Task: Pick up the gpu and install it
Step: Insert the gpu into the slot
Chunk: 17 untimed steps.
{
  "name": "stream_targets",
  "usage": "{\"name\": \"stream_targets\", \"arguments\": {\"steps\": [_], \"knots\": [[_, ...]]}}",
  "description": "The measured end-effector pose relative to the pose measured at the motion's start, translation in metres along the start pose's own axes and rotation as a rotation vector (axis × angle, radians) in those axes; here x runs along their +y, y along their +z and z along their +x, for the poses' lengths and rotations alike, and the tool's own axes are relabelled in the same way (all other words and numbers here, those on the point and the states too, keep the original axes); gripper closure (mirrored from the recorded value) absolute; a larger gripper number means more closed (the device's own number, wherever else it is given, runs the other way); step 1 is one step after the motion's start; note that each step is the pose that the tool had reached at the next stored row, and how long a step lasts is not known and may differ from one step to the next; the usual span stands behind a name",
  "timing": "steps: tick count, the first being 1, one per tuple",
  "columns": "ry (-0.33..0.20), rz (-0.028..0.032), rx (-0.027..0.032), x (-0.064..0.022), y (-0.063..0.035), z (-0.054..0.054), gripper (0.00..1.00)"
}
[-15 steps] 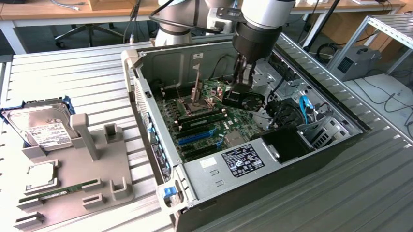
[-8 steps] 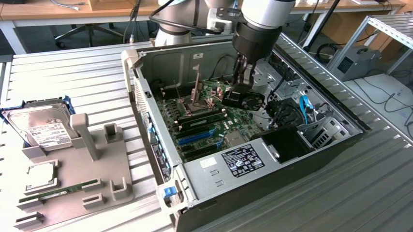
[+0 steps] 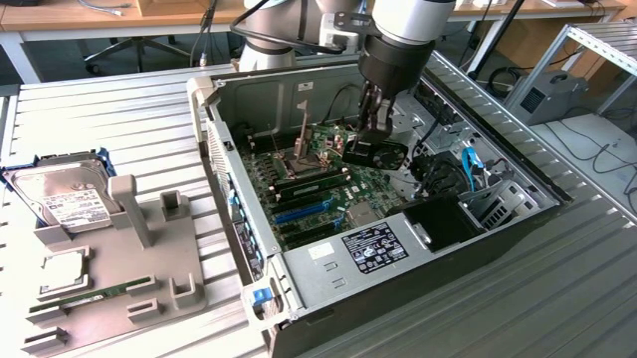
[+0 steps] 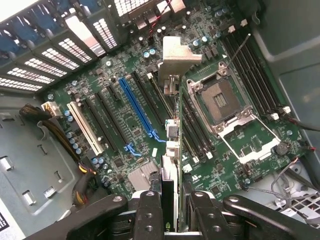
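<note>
Open PC case (image 3: pixel 518 212) lies on its side on a ribbed metal table (image 3: pixel 119 127), motherboard (image 3: pixel 329 186) facing up. The arm reaches down into the case from above; the gripper (image 3: pixel 371 138) hangs over the board, near the open CPU socket (image 3: pixel 298 160). Jaws closed on the gpu (image 3: pixel 377 155), which is held edge-on, clear of the board: in the exterior view its black round fan cooler shows just below the fingers. In the wrist view the gripper (image 4: pixel 170 220) has its two black fingers (image 4: pixel 149 215) pressed against either side of the card (image 4: pixel 171 150); the thin green edge runs away from the camera, ending in the silver metal bracket (image 4: pixel 176 56). The card hangs above the board between the RAM slots (image 4: pixel 197 132) beside the socket and the row of expansion slots; the long blue slot (image 4: pixel 137 112) and a white slot (image 4: pixel 86 127) lie off to one side of it, both unoccupied. Whether the card's edge touches anything cannot be told. At the exterior view's left, a grey parts holder (image 3: pixel 130 276) sits on the table, well apart from the case, carrying a hard drive (image 3: pixel 65 198) with a white label, a CPU chip (image 3: pixel 65 268), and a narrow green RAM stick (image 3: pixel 95 293).
</note>
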State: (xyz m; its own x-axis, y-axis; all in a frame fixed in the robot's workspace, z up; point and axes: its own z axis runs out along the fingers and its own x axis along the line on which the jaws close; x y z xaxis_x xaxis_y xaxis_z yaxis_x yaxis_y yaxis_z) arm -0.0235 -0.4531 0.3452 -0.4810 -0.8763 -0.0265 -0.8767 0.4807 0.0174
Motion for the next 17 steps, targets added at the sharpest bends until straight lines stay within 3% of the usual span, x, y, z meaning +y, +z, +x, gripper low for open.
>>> {"name": "stream_targets", "arguments": {"steps": [17], "knots": [[-0.076, -0.0020, 0.0012, 0.0000, 0.0000, 0.0000, 0.74]]}}
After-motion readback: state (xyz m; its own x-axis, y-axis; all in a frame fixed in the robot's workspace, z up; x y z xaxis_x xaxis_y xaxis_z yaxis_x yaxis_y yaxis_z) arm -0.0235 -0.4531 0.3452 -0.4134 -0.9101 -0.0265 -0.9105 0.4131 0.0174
